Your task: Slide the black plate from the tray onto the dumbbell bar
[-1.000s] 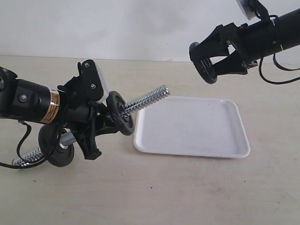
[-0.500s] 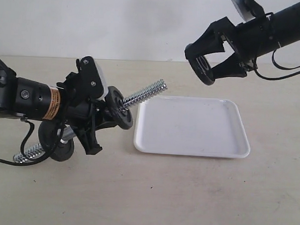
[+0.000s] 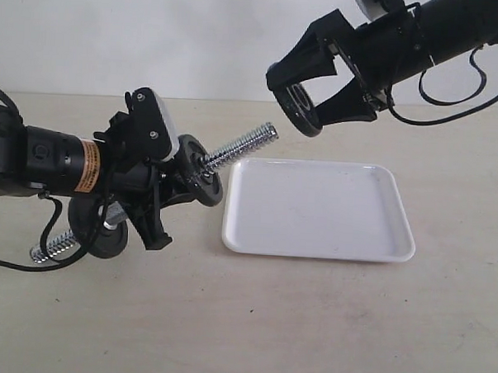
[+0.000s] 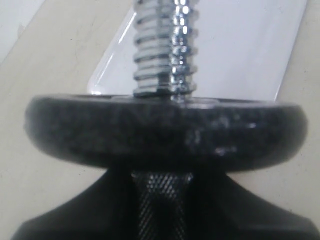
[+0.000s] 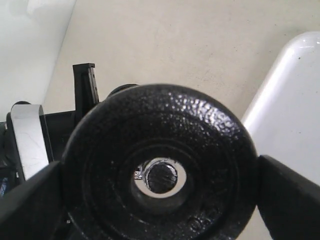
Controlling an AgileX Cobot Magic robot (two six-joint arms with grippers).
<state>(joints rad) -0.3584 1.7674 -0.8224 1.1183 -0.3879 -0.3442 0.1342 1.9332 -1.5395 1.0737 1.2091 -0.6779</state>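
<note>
Right gripper [image 3: 292,102] clamps the plate [image 5: 160,125] at its rim; it seems heavy, stiff, grainy. Left gripper [image 3: 162,195] clamps the bar [image 3: 238,149].

matte black plate [image 5: 165,125], shiny chrome spiral-threaded dumbbell bar [image 3: 242,145], plain white tray [image 3: 314,210], pale beige table [image 3: 309,321]

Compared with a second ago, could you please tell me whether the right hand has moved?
Yes. Against the tray, the right hand, shut on the black plate, has shifted left, toward the dumbbell bar's threaded tip.
</note>
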